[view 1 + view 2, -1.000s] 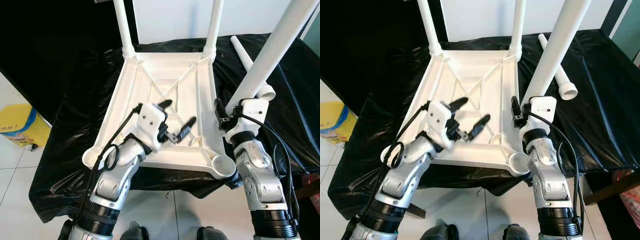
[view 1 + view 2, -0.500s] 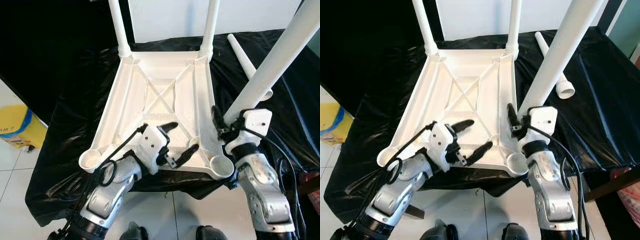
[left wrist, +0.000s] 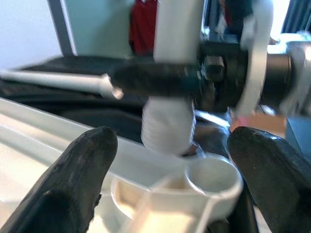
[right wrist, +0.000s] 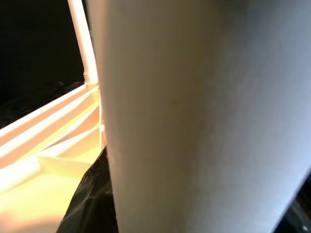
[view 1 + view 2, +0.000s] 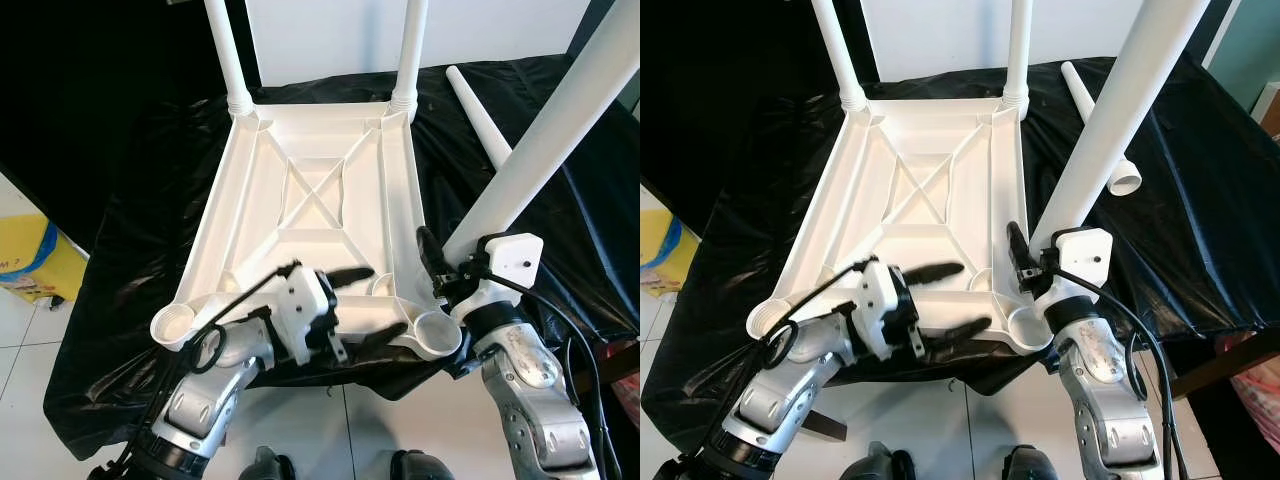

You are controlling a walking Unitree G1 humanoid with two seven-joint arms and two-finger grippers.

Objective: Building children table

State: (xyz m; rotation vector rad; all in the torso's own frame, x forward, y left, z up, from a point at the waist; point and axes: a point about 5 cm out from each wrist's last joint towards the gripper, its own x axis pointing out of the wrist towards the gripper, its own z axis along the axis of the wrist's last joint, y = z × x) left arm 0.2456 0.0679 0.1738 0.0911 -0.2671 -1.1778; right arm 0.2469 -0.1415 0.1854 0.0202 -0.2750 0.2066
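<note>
white plastic table [image 5: 320,200] lies upside down on the black-covered bench [image 5: 150,230]. left fingers [image 5: 358,306] spread wide, empty, over its near edge. right fingers [image 5: 436,262] clamp a white leg [image 5: 540,130] beside the corner socket [image 5: 437,331].

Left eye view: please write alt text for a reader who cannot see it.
The right gripper holds a white table leg just above a near corner socket of the upturned white tabletop. The left gripper is open at the near edge; two legs are already fitted.
</note>
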